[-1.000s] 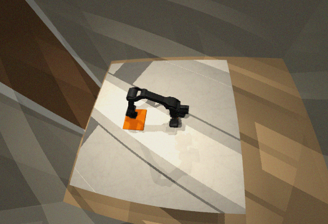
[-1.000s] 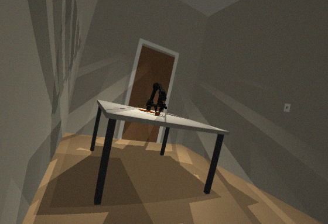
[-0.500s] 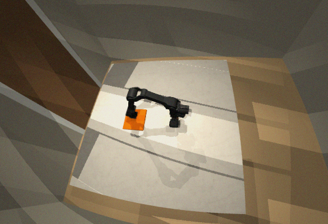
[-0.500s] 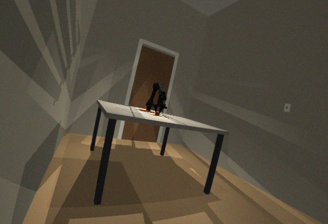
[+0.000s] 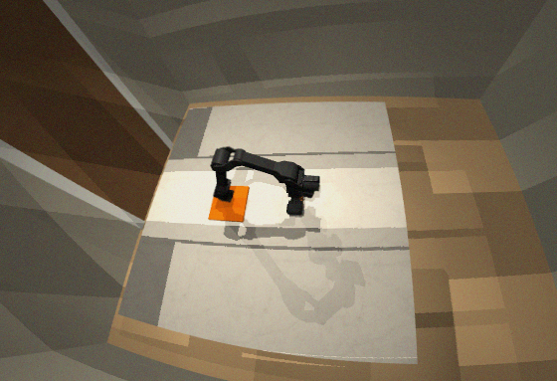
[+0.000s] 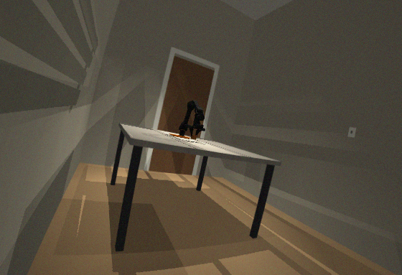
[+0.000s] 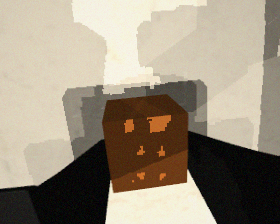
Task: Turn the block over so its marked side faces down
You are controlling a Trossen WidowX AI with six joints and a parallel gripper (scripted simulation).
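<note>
The block [image 5: 301,199] [image 6: 194,137] [image 7: 146,162] is a small orange cube, dark brown in shadow in the wrist view, with brighter orange patches on the face toward the camera. My gripper [image 5: 299,203] [image 6: 194,134] [image 7: 144,142] is shut on it, one black finger on each side. In the top view the near finger hides most of the block. The block is at or very near the white table top [image 5: 348,212] [image 6: 230,151]; a small gap under it cannot be ruled out. No marked side can be made out; the faces against the fingers and the underside are hidden.
A flat orange square [image 5: 236,212] [image 6: 174,135] lies under the arm's base, left of the gripper in the top view. The arm arches from there over to the block. Broad shadows and light bands cross the table.
</note>
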